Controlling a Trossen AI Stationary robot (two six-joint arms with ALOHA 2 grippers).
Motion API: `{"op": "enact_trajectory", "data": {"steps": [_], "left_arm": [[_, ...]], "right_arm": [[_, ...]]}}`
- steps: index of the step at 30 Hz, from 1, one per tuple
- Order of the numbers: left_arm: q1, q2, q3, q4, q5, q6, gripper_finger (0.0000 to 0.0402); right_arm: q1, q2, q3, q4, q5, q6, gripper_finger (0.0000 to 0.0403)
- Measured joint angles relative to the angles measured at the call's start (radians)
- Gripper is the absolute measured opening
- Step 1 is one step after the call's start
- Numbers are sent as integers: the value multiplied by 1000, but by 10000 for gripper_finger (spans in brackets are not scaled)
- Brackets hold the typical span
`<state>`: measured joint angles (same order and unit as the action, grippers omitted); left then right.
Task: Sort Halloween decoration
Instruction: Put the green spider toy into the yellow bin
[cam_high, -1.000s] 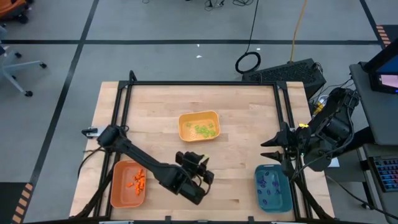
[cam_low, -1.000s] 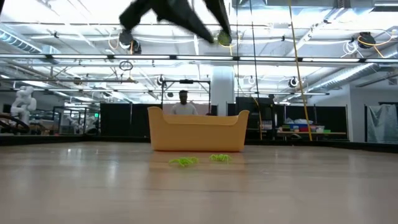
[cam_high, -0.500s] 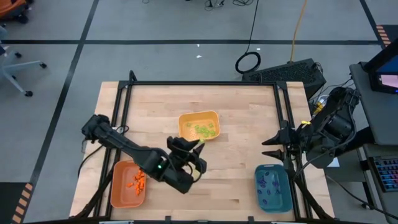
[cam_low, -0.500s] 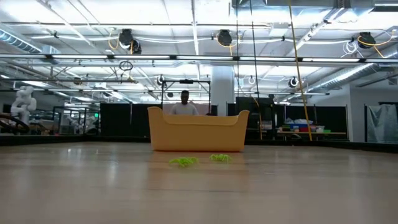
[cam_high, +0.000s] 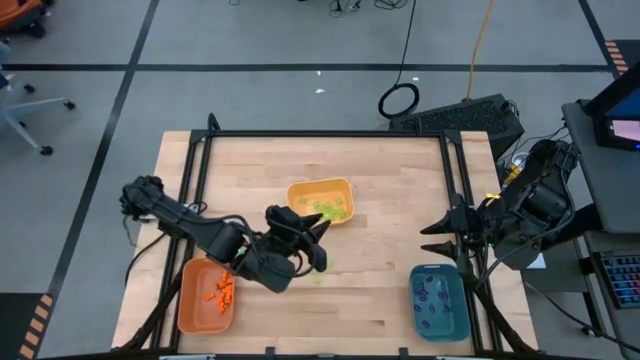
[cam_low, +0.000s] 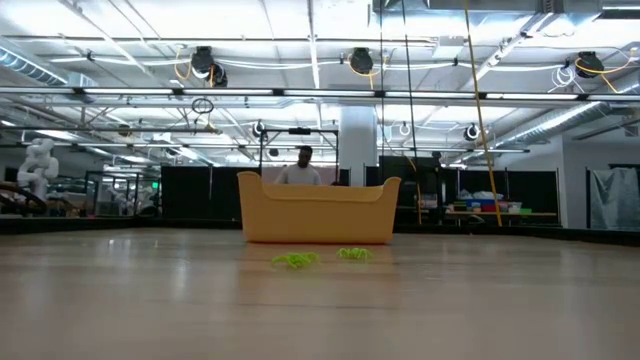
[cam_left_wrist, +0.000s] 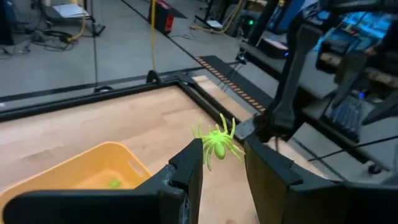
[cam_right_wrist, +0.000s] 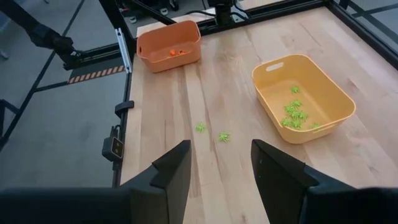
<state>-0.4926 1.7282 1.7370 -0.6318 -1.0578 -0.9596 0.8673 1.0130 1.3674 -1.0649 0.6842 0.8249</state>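
Left end effector (cam_left_wrist: 219, 163): pinching a light green spider (cam_left_wrist: 217, 144) aloft, near yellow tray (cam_high: 320, 202).
Right end effector (cam_right_wrist: 219, 163): spread, waiting beside teal tray (cam_high: 438, 303).
Handling: probably featherlight, springy legs (grip the body).

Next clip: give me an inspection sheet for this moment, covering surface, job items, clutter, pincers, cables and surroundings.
Surface: wooden table, black frame along its edges.
Job items: green spiders in the yellow tray; two loose green pieces on the wood near it; orange pieces in the orange tray; purple pieces in the teal tray.
Clutter: nothing seen.
Pincers: left pincer shut on one green spider, beside the yellow tray; right pincer open and empty, parked at the table's right edge above the teal tray.
Cables: coiled black cable and a yellow cord on the floor.
Surroundings: person beyond the table; office chair.
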Motion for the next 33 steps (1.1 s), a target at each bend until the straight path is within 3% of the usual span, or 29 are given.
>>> {"op": "enact_trajectory", "data": {"steps": [8, 20, 27, 33], "left_arm": [[3, -27, 0, 53, 16, 32, 109], [2, -26, 0, 148, 150, 54, 109], [3, -26, 0, 292, 278, 166, 109], [13, -26, 0, 337, 306, 239, 109]], "right_arm": [[0, 0, 0, 1, -4, 0, 153], [0, 0, 0, 1, -13, 0, 153], [0, 0, 0, 0, -34, -4, 153], [0, 0, 0, -1, -34, -11, 153]]}}
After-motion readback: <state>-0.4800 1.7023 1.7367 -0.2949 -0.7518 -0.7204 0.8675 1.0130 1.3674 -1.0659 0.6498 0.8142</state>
